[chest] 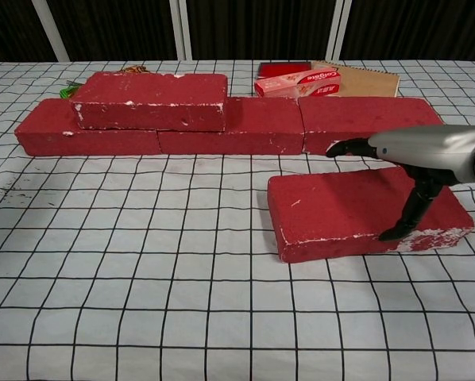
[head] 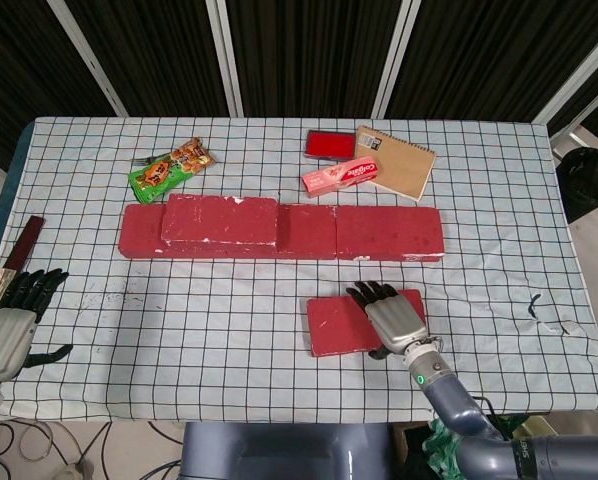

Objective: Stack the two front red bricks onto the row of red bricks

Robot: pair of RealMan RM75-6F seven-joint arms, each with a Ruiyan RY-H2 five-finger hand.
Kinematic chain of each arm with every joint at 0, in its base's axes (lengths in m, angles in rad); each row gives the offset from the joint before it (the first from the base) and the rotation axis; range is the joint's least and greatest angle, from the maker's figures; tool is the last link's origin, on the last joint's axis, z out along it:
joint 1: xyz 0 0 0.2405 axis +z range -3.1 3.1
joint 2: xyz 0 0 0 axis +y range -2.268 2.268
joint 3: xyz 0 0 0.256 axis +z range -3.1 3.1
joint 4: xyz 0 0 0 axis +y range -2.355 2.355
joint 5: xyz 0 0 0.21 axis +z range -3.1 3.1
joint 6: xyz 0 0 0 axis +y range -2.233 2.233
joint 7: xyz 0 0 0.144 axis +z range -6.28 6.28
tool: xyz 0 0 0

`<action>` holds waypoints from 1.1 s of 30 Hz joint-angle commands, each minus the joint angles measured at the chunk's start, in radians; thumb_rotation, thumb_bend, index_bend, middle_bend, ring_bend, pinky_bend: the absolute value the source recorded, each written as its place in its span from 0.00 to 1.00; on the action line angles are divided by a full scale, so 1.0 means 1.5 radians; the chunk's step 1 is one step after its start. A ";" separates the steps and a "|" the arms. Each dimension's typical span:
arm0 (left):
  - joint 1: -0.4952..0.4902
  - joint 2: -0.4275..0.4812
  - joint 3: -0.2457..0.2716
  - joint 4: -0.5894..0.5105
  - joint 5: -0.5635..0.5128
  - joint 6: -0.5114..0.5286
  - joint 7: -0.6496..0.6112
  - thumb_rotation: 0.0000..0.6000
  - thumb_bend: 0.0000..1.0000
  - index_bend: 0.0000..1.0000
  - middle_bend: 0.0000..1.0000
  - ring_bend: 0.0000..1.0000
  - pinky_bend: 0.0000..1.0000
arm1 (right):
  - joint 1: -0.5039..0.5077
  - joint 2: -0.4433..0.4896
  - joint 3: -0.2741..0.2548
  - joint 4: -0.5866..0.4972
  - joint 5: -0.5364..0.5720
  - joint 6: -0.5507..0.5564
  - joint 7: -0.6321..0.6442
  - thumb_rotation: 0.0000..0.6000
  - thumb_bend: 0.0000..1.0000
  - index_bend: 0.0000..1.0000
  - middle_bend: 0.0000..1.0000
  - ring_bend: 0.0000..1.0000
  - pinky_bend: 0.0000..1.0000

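Three red bricks lie end to end as a row (head: 379,232) (chest: 245,125) across the table's middle. Another red brick (head: 219,220) (chest: 150,100) lies stacked on the row's left part. One front red brick (head: 337,324) (chest: 333,210) lies flat on the checked cloth, nearer me and right of centre. My right hand (head: 389,315) (chest: 416,151) spans this brick's right half, its fingers (chest: 341,147) reaching over the far edge and its thumb (chest: 400,226) down against the near face. My left hand (head: 9,322) hangs open at the table's front left corner, holding nothing.
Behind the row lie a green snack packet (head: 169,168), a pink toothpaste box (head: 340,177) (chest: 297,81), a flat red box (head: 329,143) and a brown notebook (head: 399,162) (chest: 368,79). A dark red stick (head: 24,243) lies at the left edge.
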 commanded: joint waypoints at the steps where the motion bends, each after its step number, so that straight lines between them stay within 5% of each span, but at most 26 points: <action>1: 0.001 0.001 -0.002 0.000 0.001 0.000 -0.001 1.00 0.00 0.05 0.05 0.00 0.00 | 0.006 -0.005 0.001 0.006 0.009 -0.005 -0.001 1.00 0.03 0.00 0.00 0.00 0.09; 18: 0.009 0.001 -0.014 0.006 0.005 -0.003 -0.010 1.00 0.00 0.05 0.05 0.00 0.00 | 0.031 -0.039 -0.001 0.041 0.032 -0.017 -0.002 1.00 0.05 0.04 0.12 0.04 0.09; 33: 0.015 0.002 -0.021 0.000 0.005 -0.008 -0.015 1.00 0.00 0.05 0.05 0.00 0.00 | 0.034 -0.045 0.005 0.058 0.028 -0.007 0.017 1.00 0.37 0.25 0.27 0.26 0.17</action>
